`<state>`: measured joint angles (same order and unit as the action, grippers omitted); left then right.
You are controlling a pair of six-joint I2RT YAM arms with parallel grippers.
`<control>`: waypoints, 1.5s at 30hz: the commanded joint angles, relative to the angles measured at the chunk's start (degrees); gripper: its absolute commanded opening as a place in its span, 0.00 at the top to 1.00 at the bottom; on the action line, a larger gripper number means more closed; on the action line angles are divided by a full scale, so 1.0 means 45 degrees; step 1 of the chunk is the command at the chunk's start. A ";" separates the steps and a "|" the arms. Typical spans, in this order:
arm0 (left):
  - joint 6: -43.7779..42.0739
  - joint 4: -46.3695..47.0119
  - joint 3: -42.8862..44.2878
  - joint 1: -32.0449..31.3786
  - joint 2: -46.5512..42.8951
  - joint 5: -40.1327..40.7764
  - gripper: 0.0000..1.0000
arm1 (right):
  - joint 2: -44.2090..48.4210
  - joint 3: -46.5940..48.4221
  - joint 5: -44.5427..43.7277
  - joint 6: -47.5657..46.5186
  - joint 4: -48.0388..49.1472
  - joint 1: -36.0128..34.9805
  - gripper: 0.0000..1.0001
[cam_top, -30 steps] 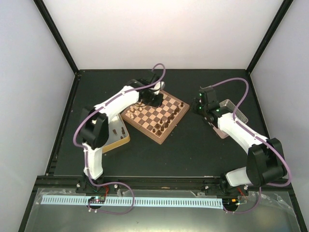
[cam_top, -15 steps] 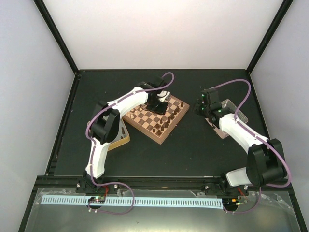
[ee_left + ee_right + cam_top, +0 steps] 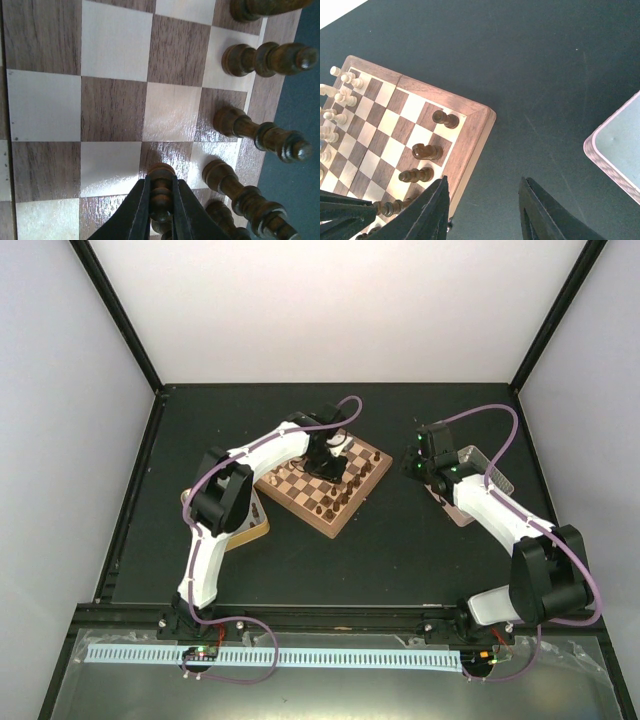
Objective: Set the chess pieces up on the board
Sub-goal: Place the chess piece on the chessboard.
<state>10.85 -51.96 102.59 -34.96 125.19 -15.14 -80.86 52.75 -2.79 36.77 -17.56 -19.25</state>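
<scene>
We see a black table enclosed by white walls. A shallow tan tray lies at its left and a grey metal tray at its right, with a wooden board of dark and pale chessmen between them. A white perforated strip runs along the near edge.

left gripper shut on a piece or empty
Shut on a dark chess piece: in the left wrist view the left gripper's black fingers press both its sides, over the board.

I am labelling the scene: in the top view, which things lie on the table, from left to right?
Left tray → board → right tray.
</scene>
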 commanded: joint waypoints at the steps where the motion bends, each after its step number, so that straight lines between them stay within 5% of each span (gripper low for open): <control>1: -0.0366 -0.0619 0.0094 -0.0102 0.0306 -0.0218 0.89 | -0.0137 0.0134 -0.0013 0.0109 0.0045 0.0063 0.61; 20: -0.0633 -0.0661 0.0446 -0.0068 0.0585 -0.0763 0.77 | -0.0206 0.0158 -0.0041 0.0185 -0.0004 0.0077 0.61; 31: -0.0440 -0.0366 0.0714 -0.0043 0.0549 -0.0496 0.84 | -0.0183 0.0161 -0.0030 0.0158 -0.0042 0.0077 0.60; 45: 0.0490 -0.0350 0.0833 0.0285 -0.0125 -0.0905 0.66 | 0.0155 0.0077 0.0209 0.0327 0.0086 0.0082 0.60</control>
<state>9.82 -53.67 104.03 -34.79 126.89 -18.17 -81.38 52.75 -2.68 37.54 -17.67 -19.25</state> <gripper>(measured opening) 0.318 0.396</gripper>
